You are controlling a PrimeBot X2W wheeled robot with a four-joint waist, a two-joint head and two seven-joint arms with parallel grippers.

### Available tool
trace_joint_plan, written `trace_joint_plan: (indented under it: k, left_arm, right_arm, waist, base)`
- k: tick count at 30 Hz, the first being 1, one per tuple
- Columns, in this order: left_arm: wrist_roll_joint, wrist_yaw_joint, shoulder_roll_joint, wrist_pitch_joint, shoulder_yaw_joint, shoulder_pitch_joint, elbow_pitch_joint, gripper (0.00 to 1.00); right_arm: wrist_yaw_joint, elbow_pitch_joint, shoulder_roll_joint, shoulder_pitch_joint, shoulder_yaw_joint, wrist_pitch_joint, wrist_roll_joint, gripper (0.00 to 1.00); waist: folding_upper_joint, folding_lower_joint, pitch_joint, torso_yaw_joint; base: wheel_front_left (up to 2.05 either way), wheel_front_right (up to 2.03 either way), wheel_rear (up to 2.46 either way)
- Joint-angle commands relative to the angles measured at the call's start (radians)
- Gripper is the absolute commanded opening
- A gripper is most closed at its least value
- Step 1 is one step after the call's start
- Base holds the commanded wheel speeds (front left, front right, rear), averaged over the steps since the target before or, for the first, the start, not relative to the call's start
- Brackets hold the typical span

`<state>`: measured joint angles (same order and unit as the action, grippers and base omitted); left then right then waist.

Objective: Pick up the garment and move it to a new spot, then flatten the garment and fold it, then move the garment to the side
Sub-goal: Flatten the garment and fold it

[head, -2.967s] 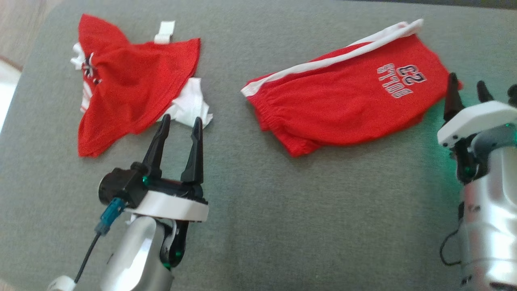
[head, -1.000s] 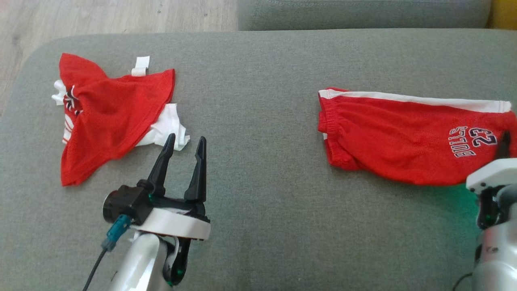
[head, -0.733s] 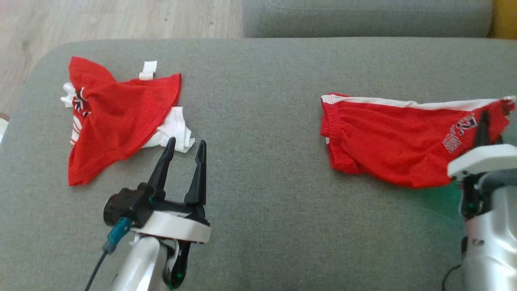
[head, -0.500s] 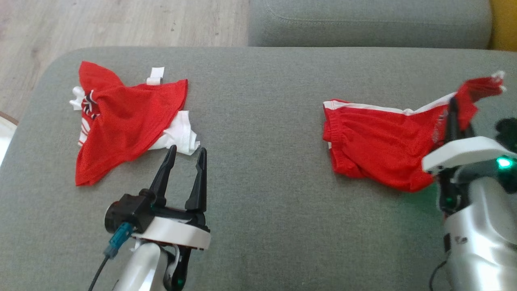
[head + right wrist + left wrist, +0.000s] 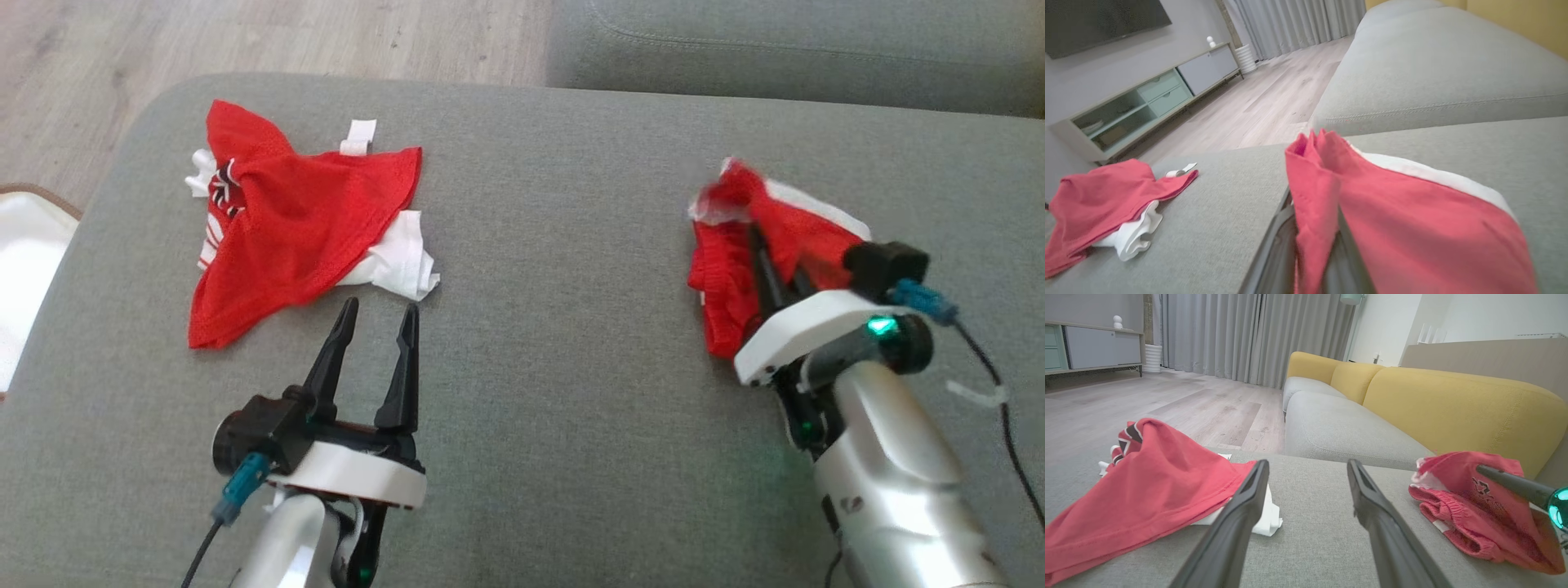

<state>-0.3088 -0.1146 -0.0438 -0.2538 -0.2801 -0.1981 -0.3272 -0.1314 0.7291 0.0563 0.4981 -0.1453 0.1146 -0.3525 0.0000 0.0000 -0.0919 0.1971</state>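
Observation:
The garment, red shorts point(image 5: 735, 278) with a white side stripe, lies bunched on the right of the grey sofa cushion point(image 5: 555, 392). My right gripper point(image 5: 763, 249) is shut on a fold of the shorts. It holds that end raised and doubled over the waistband end, which rests on the cushion. The right wrist view has the red cloth point(image 5: 1372, 212) draped over the fingers, hiding their tips. The left wrist view shows the shorts point(image 5: 1470, 506) with a right finger point(image 5: 1506, 482) across them. My left gripper point(image 5: 380, 309) point(image 5: 1308, 465) hovers open and holds nothing, at the centre-left.
A crumpled red and white shirt point(image 5: 294, 237) point(image 5: 1139, 482) point(image 5: 1098, 200) lies at the cushion's left, just beyond my left fingertips. Wooden floor point(image 5: 245, 41) lies past the far edge. A second grey cushion point(image 5: 775, 41) adjoins at the back right, with a yellow backrest point(image 5: 1453, 404).
My right gripper has lifted the shorts' printed end and carried it left over the waistband end, bunching the garment. The camera has shifted. The left gripper has moved slightly.

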Motion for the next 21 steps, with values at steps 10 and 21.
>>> trace_joint_plan:
  k: [10, 21]
  left_arm:
    - [-0.006, 0.009, -0.013, -0.008, 0.034, -0.031, 0.025, 1.0]
    - [-0.013, 0.016, -0.021, -0.008, 0.048, -0.032, 0.03, 1.0]
  right_arm:
    - [0.001, 0.08, 0.003, 0.017, -0.19, -0.014, -0.027, 0.0]
    - [0.001, 0.098, 0.003, 0.015, -0.353, -0.007, -0.049, 1.0]
  waist:
    - [0.0, 0.0, 0.004, 0.0]
    - [0.0, 0.0, 0.023, -0.058]
  base:
    - [0.0, 0.0, 0.0]
    - [0.0, 0.0, 0.0]
